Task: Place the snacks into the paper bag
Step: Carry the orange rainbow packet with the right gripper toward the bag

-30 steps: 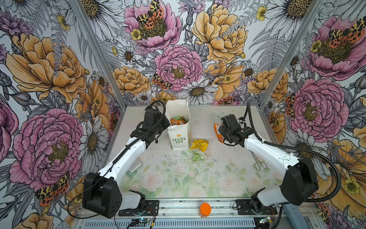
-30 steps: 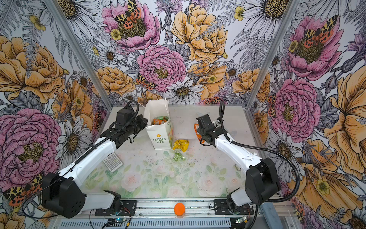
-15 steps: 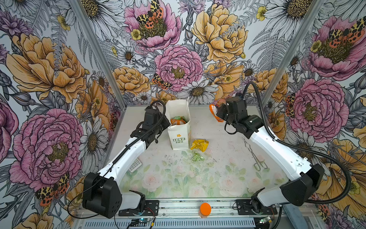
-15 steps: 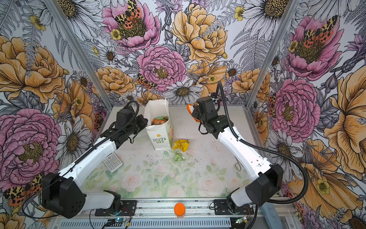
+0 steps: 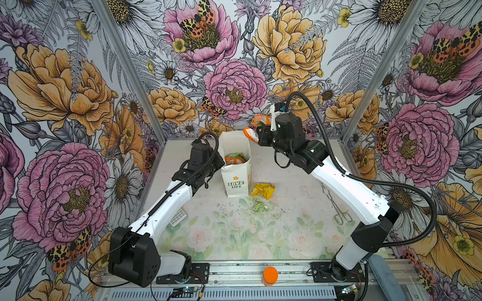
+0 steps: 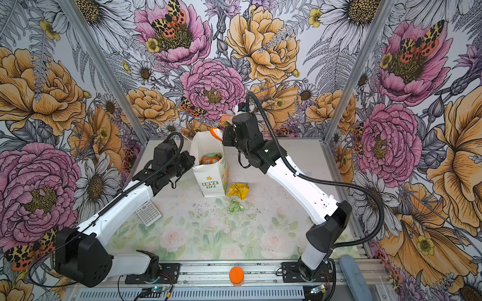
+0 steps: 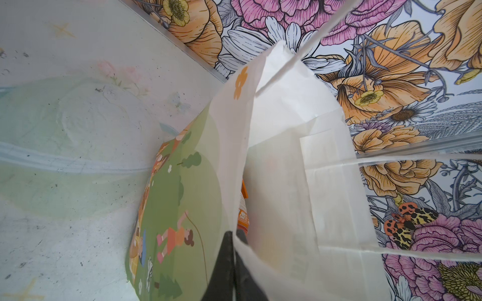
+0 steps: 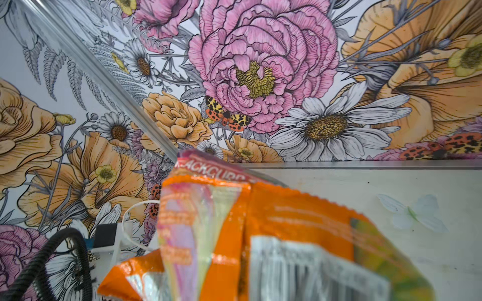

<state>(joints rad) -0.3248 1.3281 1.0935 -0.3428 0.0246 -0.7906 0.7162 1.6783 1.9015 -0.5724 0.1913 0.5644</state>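
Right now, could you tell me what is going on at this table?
The left gripper is shut on the rim of the paper bag, which stands upright and open. The right gripper holds an orange packet in the air by the bag's far top edge, not yet inside. Orange and green bagged snacks show inside. A yellow packet and a pale green packet lie on the table beside the bag.

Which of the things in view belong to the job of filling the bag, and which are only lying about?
For the job:
- paper bag
- orange packet, lifted near the bag's mouth
- yellow packet
- pale green packet
- packets already inside the bag

Lying about:
- calculator
- orange-lidded jar
- metal tongs
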